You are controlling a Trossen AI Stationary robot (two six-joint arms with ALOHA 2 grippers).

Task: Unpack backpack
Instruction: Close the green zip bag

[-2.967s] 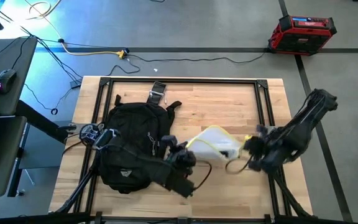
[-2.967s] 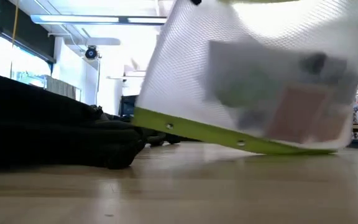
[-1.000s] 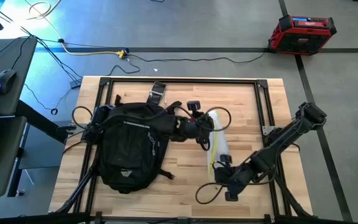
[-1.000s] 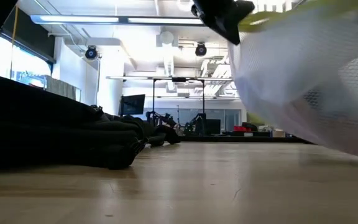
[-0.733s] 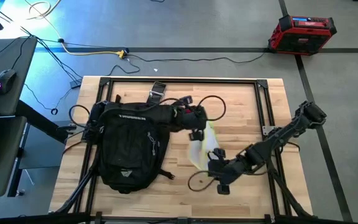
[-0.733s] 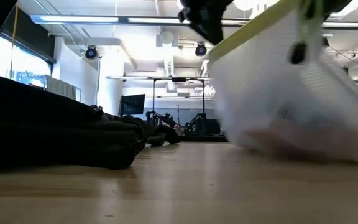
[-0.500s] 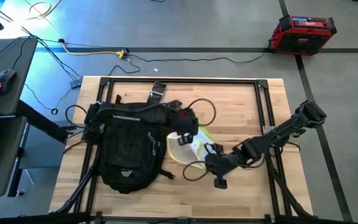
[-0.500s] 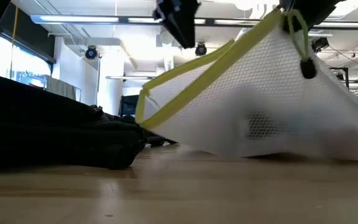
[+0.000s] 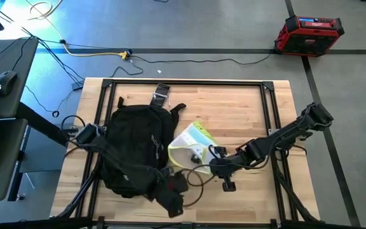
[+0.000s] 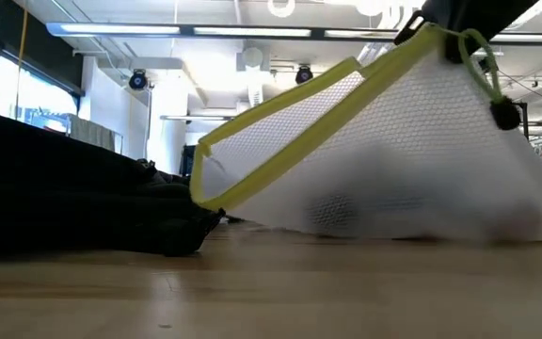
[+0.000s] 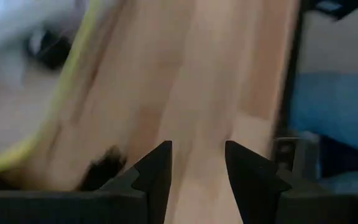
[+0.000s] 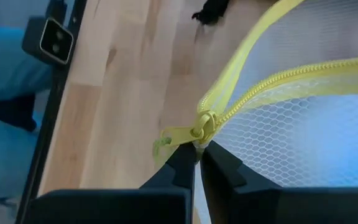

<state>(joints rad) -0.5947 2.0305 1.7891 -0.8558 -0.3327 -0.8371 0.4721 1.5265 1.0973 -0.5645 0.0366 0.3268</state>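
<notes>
Black backpack [image 9: 134, 147] at left-centre of the worktop [image 9: 234, 105] in the high view. Right tool [image 12: 197, 155] clamped on the mesh pouch [image 9: 189, 147] by its yellow zipper, visible at the right wrist. Left tool [image 11: 197, 163] apart, empty, over bare wood.

Nothing here is showing any text I can read. The backpack [image 9: 135, 147] is carrying a small white logo near the table's front edge, but it is too small to make out, and the red case [image 9: 309, 35] on the floor is showing no legible lettering.
</notes>
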